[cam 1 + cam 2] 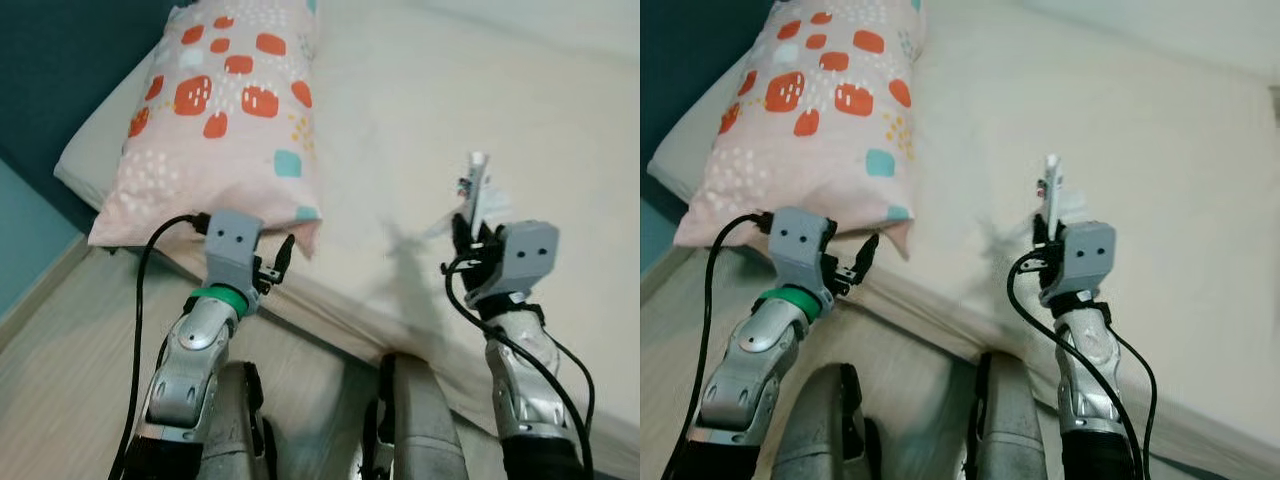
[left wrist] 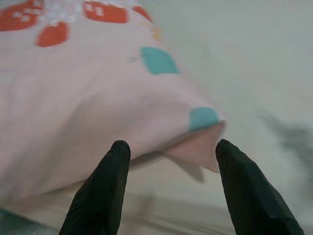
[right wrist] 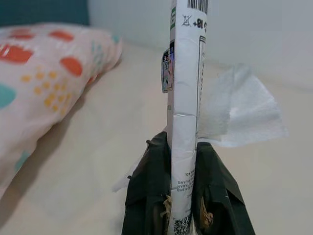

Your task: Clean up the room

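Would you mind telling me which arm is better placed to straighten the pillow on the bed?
Left. The left gripper is open right at the pink pillow's near corner, while the right gripper is shut on a flattened white packet with tissue, over the bare sheet.

Head pair looks down; wrist views sit close.
All four share the pillow (image 1: 225,110) on the bed (image 1: 480,90).

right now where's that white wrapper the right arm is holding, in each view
Left eye view: white wrapper stands upright in the right end effector, right of centre.
Right eye view: right of centre.
Left wrist view: not in it.
Right wrist view: centre, clamped upright.
Shared landmark: the pink pillow.
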Controlling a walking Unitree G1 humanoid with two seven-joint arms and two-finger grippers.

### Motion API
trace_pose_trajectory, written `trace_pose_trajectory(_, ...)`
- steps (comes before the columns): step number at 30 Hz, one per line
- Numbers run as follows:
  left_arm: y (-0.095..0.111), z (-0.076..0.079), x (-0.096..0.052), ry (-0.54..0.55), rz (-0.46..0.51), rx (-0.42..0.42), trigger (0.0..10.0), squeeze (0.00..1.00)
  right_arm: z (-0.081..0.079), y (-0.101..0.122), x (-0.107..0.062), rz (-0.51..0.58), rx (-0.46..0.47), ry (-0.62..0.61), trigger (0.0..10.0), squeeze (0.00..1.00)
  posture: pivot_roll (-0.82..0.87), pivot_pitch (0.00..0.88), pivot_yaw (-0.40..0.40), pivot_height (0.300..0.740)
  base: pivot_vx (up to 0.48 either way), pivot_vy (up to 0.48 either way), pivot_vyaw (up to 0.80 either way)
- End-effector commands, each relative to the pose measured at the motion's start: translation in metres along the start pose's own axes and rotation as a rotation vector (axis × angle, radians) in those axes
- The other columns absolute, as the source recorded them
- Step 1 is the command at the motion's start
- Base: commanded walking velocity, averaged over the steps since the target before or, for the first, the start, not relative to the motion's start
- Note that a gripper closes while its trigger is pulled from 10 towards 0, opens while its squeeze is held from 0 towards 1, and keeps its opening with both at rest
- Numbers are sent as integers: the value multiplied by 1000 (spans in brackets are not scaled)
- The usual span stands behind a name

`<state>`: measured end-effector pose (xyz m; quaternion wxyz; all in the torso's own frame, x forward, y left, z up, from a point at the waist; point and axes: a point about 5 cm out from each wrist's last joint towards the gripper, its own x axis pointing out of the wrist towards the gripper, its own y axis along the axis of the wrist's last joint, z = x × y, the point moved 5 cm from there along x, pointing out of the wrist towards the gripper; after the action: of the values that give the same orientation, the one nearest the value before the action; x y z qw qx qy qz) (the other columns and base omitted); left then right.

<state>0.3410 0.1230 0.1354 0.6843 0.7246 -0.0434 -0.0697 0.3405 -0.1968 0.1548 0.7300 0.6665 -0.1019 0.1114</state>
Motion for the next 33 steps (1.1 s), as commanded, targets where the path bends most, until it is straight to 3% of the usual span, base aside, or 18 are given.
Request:
trace_pose_trajectory(1, -7, -4, 0, 24, -17, -24, 10000, 0, 1, -4, 1, -8, -17, -5, 10000, 0, -29, 3, 33, 629, 0, 0, 0)
trace_pose_trajectory(12, 2, -14, 9, 78, 29, -5, 10000, 0, -10, -4, 10, -1, -27, 25, 10000, 0, -22, 0, 15, 664, 0, 0, 0)
trace_pose_trajectory(18, 5, -14, 12, 86, 56, 9, 10000, 0, -30, -9, 9, -7, 3, 81, 10000, 0, -14, 0, 4, 689, 0, 0, 0)
trace_pose_trajectory(33, 3, -4, 22, 66, 61, 18, 10000, 0, -26, -11, 10, -13, -7, 62, 10000, 0, -24, 0, 10, 734, 0, 0, 0)
